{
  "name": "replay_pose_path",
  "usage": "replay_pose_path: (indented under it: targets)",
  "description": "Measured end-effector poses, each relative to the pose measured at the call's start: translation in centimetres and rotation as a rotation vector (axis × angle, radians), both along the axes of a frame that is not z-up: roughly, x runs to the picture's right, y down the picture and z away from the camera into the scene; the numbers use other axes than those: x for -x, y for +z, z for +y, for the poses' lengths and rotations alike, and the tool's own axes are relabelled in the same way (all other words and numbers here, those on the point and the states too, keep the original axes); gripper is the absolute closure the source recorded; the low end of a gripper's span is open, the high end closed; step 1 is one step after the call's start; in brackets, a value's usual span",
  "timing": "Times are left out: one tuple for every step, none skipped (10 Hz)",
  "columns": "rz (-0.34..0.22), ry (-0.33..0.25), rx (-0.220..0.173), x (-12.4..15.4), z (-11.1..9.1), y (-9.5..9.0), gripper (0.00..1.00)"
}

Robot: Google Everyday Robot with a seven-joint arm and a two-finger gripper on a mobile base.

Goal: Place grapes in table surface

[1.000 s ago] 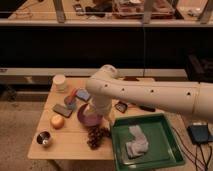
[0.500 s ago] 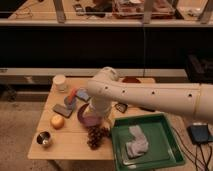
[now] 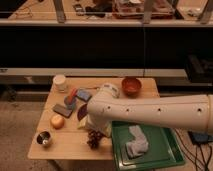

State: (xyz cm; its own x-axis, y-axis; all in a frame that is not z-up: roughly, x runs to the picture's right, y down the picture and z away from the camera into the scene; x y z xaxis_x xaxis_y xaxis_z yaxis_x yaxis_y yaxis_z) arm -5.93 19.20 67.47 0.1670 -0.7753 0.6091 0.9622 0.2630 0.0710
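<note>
The grapes [image 3: 94, 139], a small dark reddish-brown bunch, lie on the light tan table surface [image 3: 67, 145] near its front edge, just left of the green tray. My white arm reaches in from the right. My gripper [image 3: 96, 130] points down right above the grapes, largely hidden behind the wrist. I cannot tell whether it touches the bunch.
A purple bowl [image 3: 81, 112] sits half hidden behind the arm. A yellow-orange fruit [image 3: 57, 121], a metal cup [image 3: 44, 139], a white cup [image 3: 60, 81], a brown bowl [image 3: 131, 86] and a blue sponge [image 3: 83, 95] stand around. A green tray [image 3: 155, 156] holds a grey cloth [image 3: 136, 142].
The arm has sunk lower over the table's front. The grapes stay at the same spot on the table.
</note>
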Motion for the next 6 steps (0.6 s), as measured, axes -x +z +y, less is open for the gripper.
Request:
replay_pose_path:
  targets:
    - [-0.012, -0.02, 0.003, 0.5, 0.6, 0.3, 0.2]
    - [-0.018, -0.044, 0.008, 1.0, 1.4, 1.0, 0.2]
    - [-0.017, -0.072, 0.022, 2.0, 2.4, 1.9, 0.2]
    - [-0.014, -0.085, 0.028, 2.5, 2.8, 2.3, 0.2]
    - [-0.008, -0.1, 0.033, 2.8, 3.1, 2.7, 0.2]
    - [0.002, -0.109, 0.041, 3.1, 3.5, 3.4, 0.2]
